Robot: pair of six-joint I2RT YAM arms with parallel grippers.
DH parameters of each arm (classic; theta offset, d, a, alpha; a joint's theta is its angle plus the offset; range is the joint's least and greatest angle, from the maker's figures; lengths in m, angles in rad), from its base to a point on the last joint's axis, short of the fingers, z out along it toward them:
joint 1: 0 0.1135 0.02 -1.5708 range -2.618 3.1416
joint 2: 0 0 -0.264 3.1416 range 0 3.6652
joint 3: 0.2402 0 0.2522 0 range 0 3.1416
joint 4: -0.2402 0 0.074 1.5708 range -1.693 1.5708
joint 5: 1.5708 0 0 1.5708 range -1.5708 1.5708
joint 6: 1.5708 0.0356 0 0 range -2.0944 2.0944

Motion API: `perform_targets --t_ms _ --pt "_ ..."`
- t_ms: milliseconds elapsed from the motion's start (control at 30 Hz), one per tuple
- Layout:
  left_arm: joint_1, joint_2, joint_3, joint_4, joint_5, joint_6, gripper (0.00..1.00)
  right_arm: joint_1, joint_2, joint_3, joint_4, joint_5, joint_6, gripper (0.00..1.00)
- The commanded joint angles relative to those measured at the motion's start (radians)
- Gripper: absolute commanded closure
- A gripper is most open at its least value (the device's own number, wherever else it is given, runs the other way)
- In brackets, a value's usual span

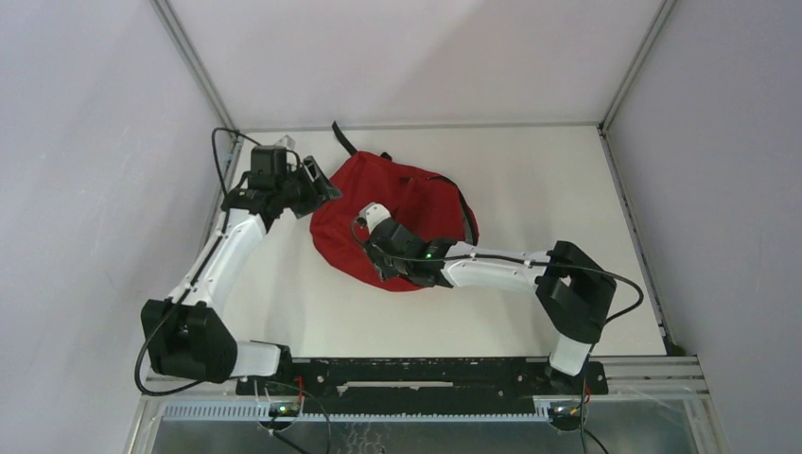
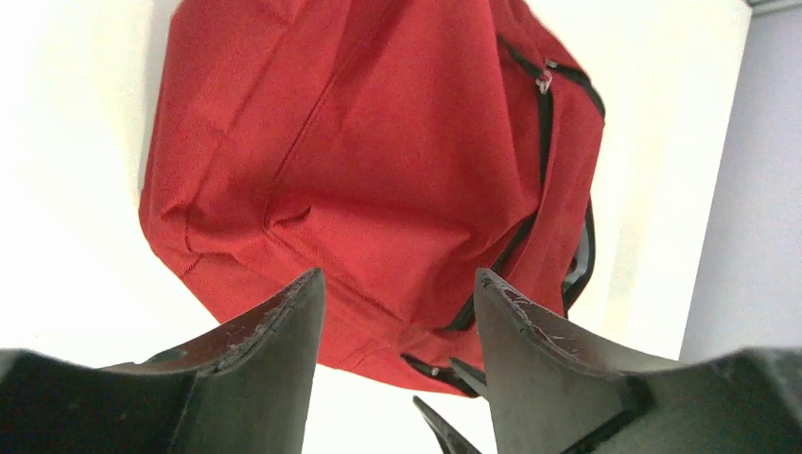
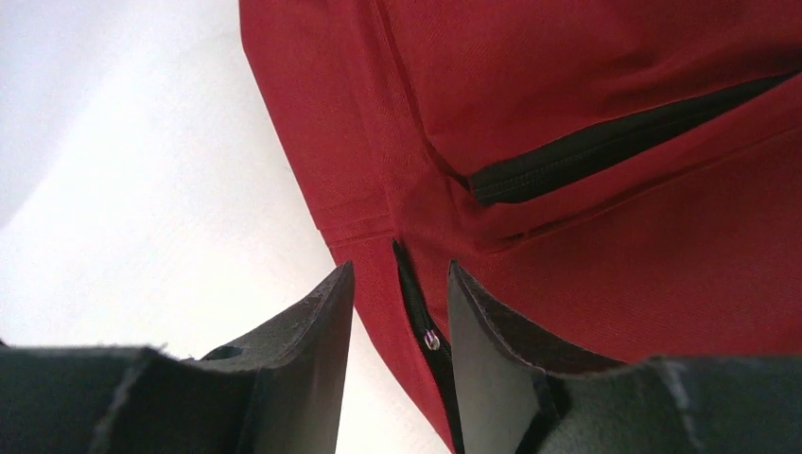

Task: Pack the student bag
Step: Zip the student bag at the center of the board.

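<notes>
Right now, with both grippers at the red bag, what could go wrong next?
1. The right gripper's jaws stand apart astride the zip, and the metal zip pull between them is tiny; closing could pinch fabric instead.
2. The left gripper is open and holds nothing, so any tug on the zip may drag the soft student bag across the table.

White matte worktop point(image 1: 530, 189) filling my overhead view, pale grey walls point(image 1: 85, 142) enclosing it on three sides, aluminium frame posts point(image 1: 194, 61) rising at both far corners, black rail point(image 1: 426, 374) along the near edge, soft even light throughout
</notes>
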Motion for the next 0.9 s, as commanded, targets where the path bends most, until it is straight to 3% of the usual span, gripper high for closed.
perform_targets --t_ms 0,367,600,867 --pt "-0.006 -0.045 -0.103 0.034 0.032 -0.03 0.36 0.014 0.036 0.054 0.004 0.018 -0.026 0.52" --pt "-0.006 -0.042 -0.193 0.088 0.062 -0.05 0.36 0.004 0.114 0.081 0.005 0.047 -0.005 0.62" --pt "-0.011 -0.049 -0.286 0.145 0.089 -0.083 0.38 0.009 0.087 0.081 -0.009 0.07 0.03 1.0" --pt "-0.088 -0.041 -0.397 0.223 0.081 -0.162 0.33 0.014 -0.024 -0.011 -0.005 0.068 0.081 1.0"
